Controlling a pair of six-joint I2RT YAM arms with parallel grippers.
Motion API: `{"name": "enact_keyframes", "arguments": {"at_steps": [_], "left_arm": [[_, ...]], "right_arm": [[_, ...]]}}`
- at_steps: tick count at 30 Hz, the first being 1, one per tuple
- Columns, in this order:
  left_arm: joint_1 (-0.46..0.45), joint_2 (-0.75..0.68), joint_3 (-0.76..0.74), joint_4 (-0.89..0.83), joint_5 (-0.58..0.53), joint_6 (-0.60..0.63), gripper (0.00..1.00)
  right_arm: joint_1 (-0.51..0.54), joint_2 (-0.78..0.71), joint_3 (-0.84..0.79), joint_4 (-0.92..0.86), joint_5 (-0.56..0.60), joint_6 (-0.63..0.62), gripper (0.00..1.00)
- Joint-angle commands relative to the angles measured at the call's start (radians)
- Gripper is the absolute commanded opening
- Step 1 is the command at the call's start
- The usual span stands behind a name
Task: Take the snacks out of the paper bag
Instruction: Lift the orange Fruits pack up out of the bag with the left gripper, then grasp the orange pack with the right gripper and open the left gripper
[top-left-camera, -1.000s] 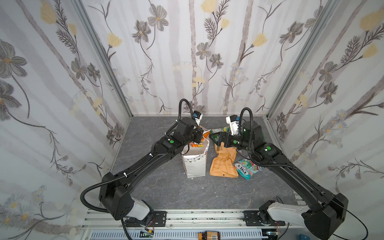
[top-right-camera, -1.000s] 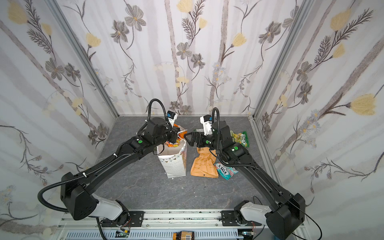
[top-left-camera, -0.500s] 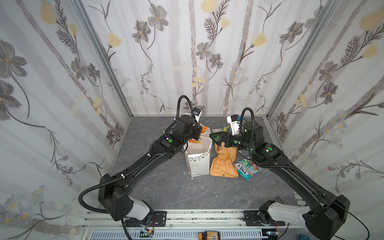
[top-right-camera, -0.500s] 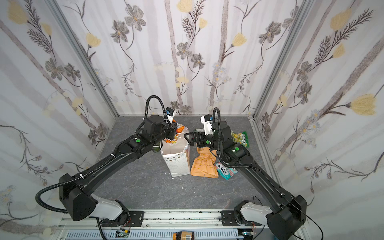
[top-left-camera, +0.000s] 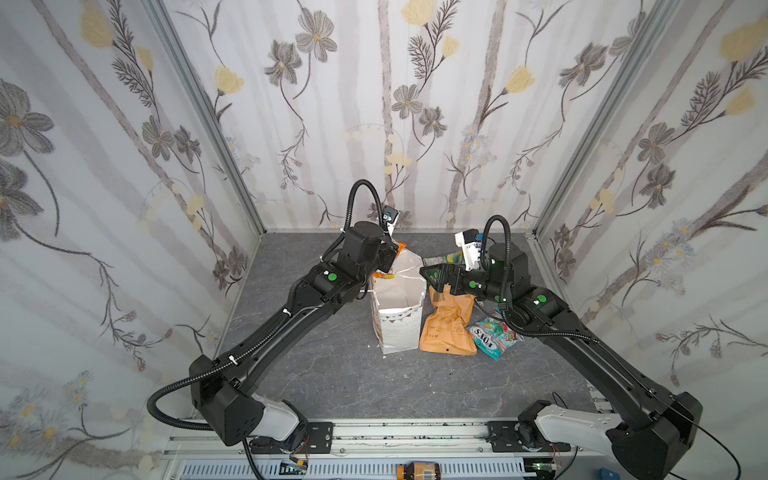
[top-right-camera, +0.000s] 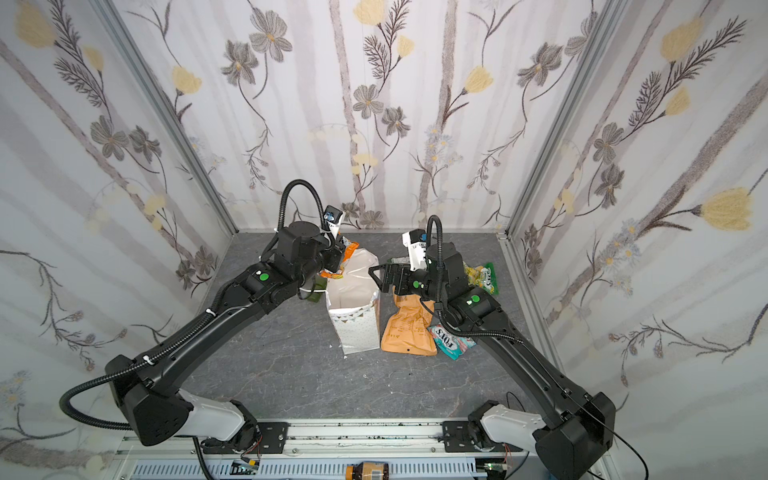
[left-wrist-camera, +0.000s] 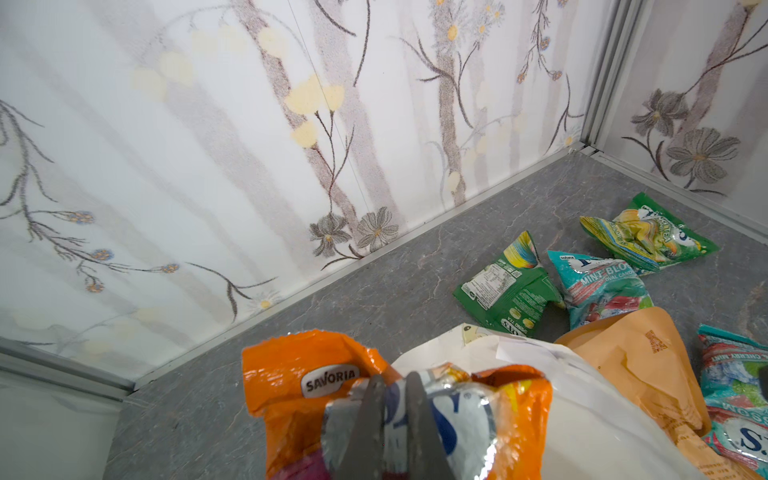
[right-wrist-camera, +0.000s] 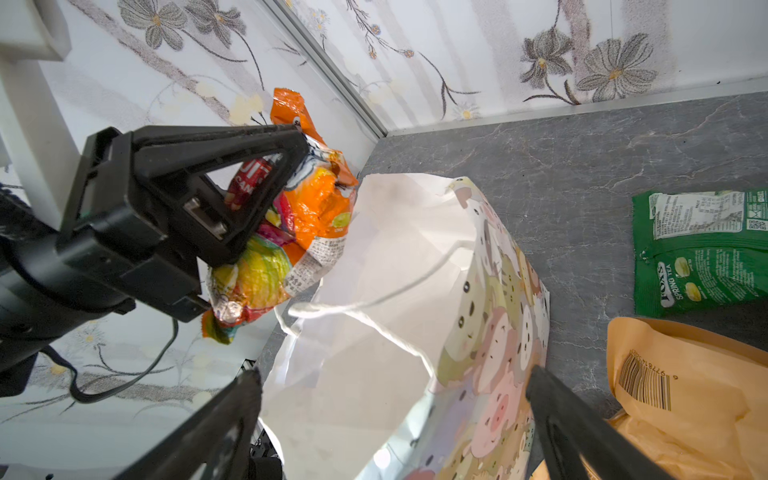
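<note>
Where the left arm comes up from the lower left in both top views, the left gripper (left-wrist-camera: 392, 380) ends just left of frame centre, jaws pinched narrow on the orange SAVORIA packet (left-wrist-camera: 291, 374). In the left wrist view both fingers (left-wrist-camera: 365, 415) sit close together with crinkled foil between them. The packet hangs at the upper-left rim of the paper bag (top-left-camera: 401, 328), off the grey floor (top-left-camera: 332, 374). Cannot tell whether it touches the paper.

The bag stands at centre, mouth open, leaning a little, with a triangle band just under its near rim.

Right of the mouth is the right gripper (right-wrist-camera: 390, 376), jaws spread wide. The bag's open mouth shows between its two fingers in the right wrist view. Contact with the paper is unclear.

Just right of the bag, the orange pouch (top-left-camera: 446, 328) lies flat. Next right, up against the pouch, is the teal FOX'S packet (top-left-camera: 492, 336), partly under the right arm.

Farther back at right, a yellow-green packet (top-right-camera: 482, 276) lies near the wall. The left wrist view shows a green packet (left-wrist-camera: 509, 291) and a teal mint packet (left-wrist-camera: 598, 286) beside it on the floor.
</note>
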Motion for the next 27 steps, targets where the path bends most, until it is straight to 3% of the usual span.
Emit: {"name": "enact_keyframes", "arguments": {"at_steps": [1, 9, 14, 22, 27], "left_arm": [[0.003, -0.033, 0.025, 0.058, -0.019, 0.052, 0.0], [-0.004, -0.135, -0.005, 0.174, 0.222, 0.019, 0.0], [-0.033, -0.16, -0.011, 0.261, 0.348, -0.007, 0.0], [-0.088, -0.127, 0.013, 0.297, 0.404, -0.028, 0.0], [-0.111, -0.111, 0.029, 0.28, 0.409, -0.024, 0.0]], "right_arm": [[0.001, -0.014, 0.02, -0.002, 0.017, 0.003, 1.0], [-0.004, -0.075, 0.08, 0.046, -0.006, 0.046, 1.0], [-0.002, -0.105, 0.09, 0.167, -0.087, 0.114, 1.0], [0.017, -0.076, 0.093, 0.297, -0.173, 0.175, 0.97], [0.025, -0.05, 0.092, 0.332, -0.186, 0.184, 0.82]]}}
